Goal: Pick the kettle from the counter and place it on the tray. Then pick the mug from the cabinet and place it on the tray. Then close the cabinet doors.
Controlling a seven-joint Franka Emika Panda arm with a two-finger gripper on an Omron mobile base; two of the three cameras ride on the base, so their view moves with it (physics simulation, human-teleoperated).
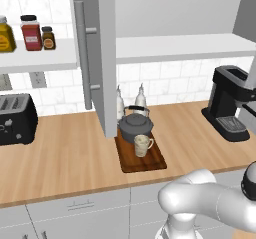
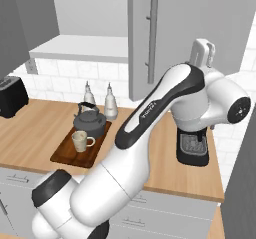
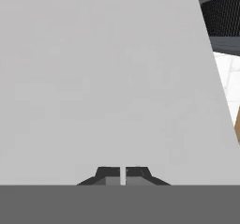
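The dark grey kettle (image 1: pixel 135 125) (image 2: pixel 90 121) stands on the far end of the dark brown tray (image 1: pixel 150 162) (image 2: pixel 62 155). On the tray's near end sits the cream mug (image 1: pixel 142 145) (image 2: pixel 80 141). Both grey cabinet doors hang open: the left one (image 1: pixel 102 58) (image 2: pixel 10 28) and the right one (image 2: pixel 175 33) (image 1: pixel 247 13). The white inner shelf (image 1: pixel 185 45) (image 2: pixel 80 48) is bare. My gripper (image 3: pixel 123 175) is shut with nothing in it, fingertips close against a flat grey panel (image 3: pixel 108 78). In the right base view the arm's hand (image 2: pixel 202 50) is raised at the right door's outer face.
A black coffee machine (image 1: pixel 227 103) (image 2: pixel 192 143) stands right of the tray, under the right door. Two white bottles (image 1: pixel 141 97) (image 2: pixel 110 102) stand behind the kettle. A black toaster (image 1: pixel 15 118) (image 2: pixel 10 95) is at the far left, jars (image 1: pixel 31 33) on a white shelf above it.
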